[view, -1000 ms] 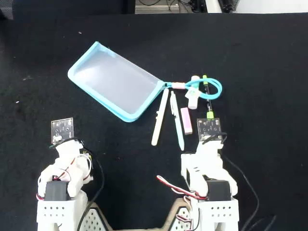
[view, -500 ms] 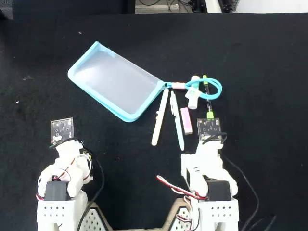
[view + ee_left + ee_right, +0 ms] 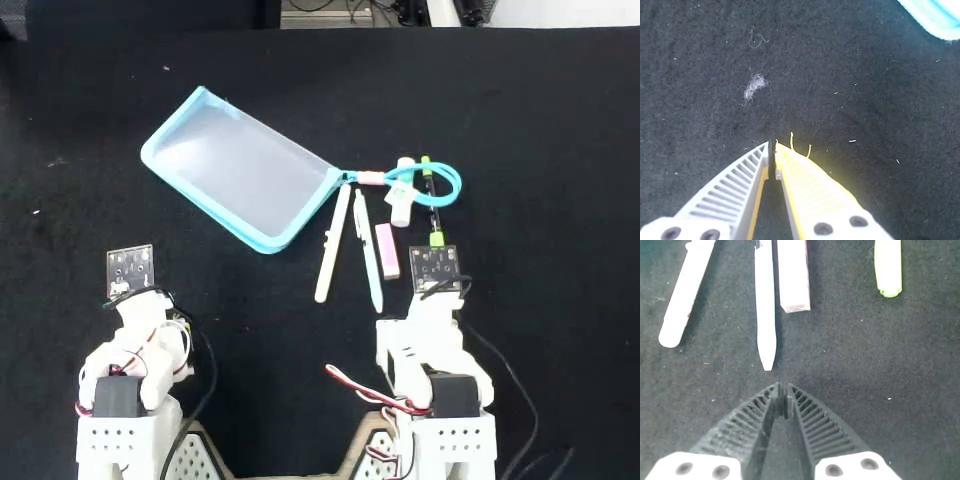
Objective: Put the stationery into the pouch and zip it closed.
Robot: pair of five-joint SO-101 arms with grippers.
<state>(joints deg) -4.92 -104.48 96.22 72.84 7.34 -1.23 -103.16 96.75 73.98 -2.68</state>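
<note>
pouch (image 3: 235, 165) lies flat, white pen (image 3: 333, 243) just beside; left gripper (image 3: 773, 146), right gripper (image 3: 784, 386) closed.

You have bare mat (image 3: 250, 310) on the pouch's (image 3: 235, 165) near side, toward the arms; pens (image 3: 333, 243) and eraser (image 3: 387, 250) crowd its strap-loop corner.

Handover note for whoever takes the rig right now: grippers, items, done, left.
Left gripper: shut, empty, above the black table.
Right gripper: shut, empty, just short of the pen tips.
Pouch: flat on the table; I cannot tell if the zip is open.
White pen, blue pen and pink eraser lie side by side next to it; white tube and green pen at its strap loop.
Done: nothing.
Left: load all five, zip.
</note>
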